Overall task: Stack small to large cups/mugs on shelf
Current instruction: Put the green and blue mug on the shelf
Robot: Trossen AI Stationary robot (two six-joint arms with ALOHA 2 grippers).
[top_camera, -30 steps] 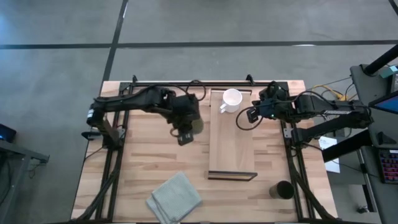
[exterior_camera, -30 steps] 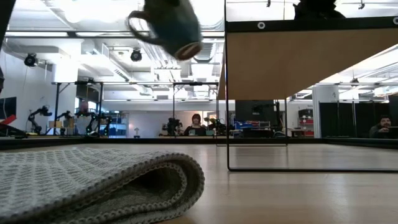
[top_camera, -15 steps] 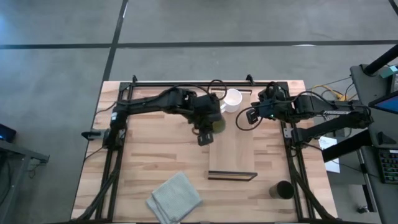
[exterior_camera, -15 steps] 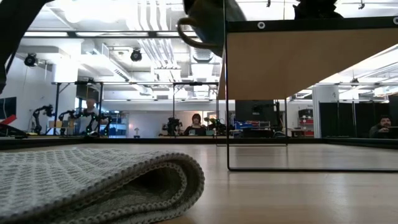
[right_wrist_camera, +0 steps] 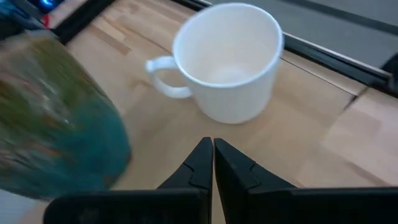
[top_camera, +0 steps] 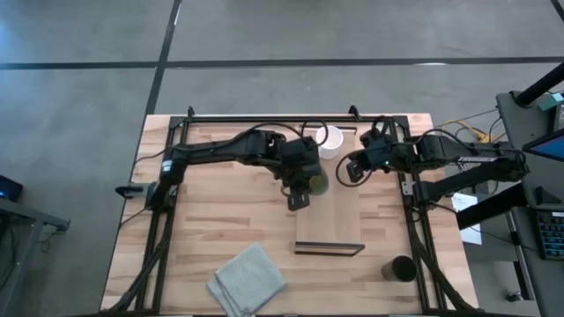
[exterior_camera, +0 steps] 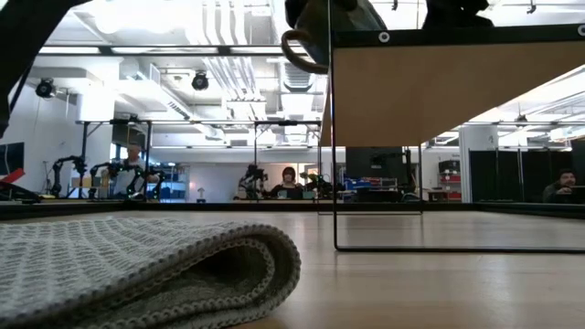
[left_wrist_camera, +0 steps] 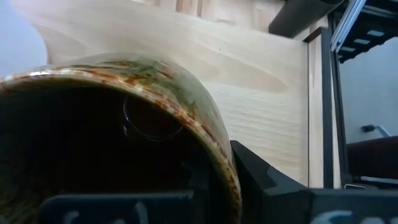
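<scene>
My left gripper (top_camera: 304, 187) is shut on the olive-brown mug (top_camera: 315, 182), held in the air over the left part of the light-wood shelf (top_camera: 339, 216). In the low view the mug (exterior_camera: 329, 26) is at the height of the shelf top, its handle (exterior_camera: 297, 50) toward the left. The white handled mug (top_camera: 330, 139) stands upright on its base at the shelf's far end. My right gripper (top_camera: 350, 167) is shut and empty, hovering just right of the white mug (right_wrist_camera: 227, 59). The dark handleless cup (top_camera: 402, 268) stands on the table at the near right. My left gripper holds the olive-brown mug by its rim wall (left_wrist_camera: 214, 146), with one finger (left_wrist_camera: 261, 180) outside the wall and the other in the dark hollow. The mug is lifted clear of the shelf board, and its open mouth faces the wrist camera.
A folded grey cloth (top_camera: 248, 280) lies on the table near the front edge, left of the shelf, and fills the low view's foreground (exterior_camera: 137, 265). The shelf's dark end frame (top_camera: 329, 249) stands at its near end. Bare shelf board lies between the mugs and that frame.
My left gripper has carried the olive-brown mug toward the table's right edge, from over the table left of the shelf to over the shelf's left part, close to the white mug. The mug has stayed clear of all surfaces.
</scene>
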